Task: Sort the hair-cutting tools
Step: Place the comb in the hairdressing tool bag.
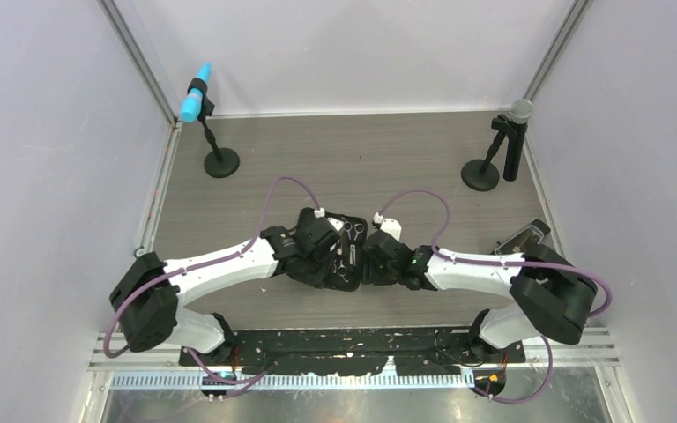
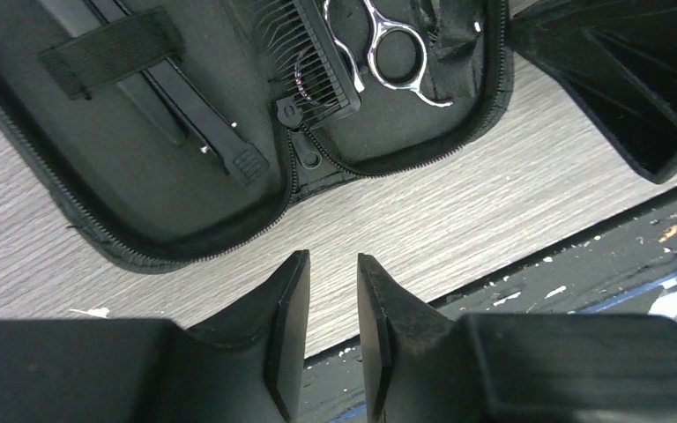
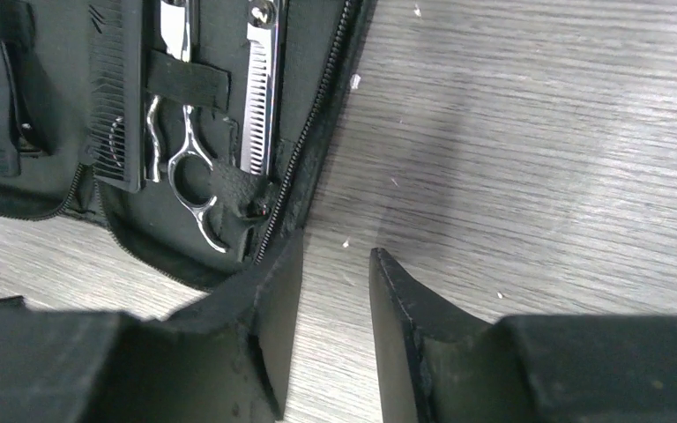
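Here, two scissors (image 3: 185, 167), one comb (image 3: 119, 97), two clips (image 2: 189, 110)

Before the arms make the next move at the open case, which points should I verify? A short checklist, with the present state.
1. Case lies open: ok.
2. Left gripper empty, jaws apart: ok.
3. Right gripper empty, jaws apart: ok.
4. Scissors under their strap: ok.
5. Comb beside the scissors, inside the case: ok.
6. Right gripper clear of the case rim: cannot tell.
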Controlling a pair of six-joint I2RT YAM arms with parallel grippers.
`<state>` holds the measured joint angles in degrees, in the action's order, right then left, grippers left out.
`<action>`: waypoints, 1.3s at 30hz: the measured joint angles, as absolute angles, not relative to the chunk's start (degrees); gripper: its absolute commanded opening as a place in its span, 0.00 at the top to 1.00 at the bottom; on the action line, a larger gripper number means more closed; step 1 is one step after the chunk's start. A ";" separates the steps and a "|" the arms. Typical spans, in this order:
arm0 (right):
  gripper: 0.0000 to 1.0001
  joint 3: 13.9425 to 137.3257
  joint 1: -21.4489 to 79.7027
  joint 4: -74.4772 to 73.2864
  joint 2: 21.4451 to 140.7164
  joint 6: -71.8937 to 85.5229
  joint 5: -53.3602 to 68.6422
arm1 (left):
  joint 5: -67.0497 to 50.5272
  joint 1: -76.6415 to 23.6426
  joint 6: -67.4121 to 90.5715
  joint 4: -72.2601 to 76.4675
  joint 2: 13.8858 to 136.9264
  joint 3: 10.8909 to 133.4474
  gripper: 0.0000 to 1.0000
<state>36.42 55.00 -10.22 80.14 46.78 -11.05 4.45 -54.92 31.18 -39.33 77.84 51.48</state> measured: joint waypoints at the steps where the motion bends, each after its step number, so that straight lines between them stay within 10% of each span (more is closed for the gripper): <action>1: 0.62 36.42 55.00 -10.00 81.03 47.11 -10.96 | 4.49 -55.11 31.33 -39.31 78.87 51.68 0.74; 25: 0.65 36.53 54.98 -2.92 81.34 49.76 -8.67 | 6.04 -55.40 41.74 -38.48 89.49 53.89 0.77; 31: 0.91 35.33 54.61 -1.67 83.48 50.02 -8.27 | 8.69 -55.40 43.55 -38.44 90.04 53.89 0.75; 39: 0.95 34.37 54.19 3.25 85.56 50.19 -5.67 | 13.17 -55.40 45.06 -38.46 90.04 53.89 0.72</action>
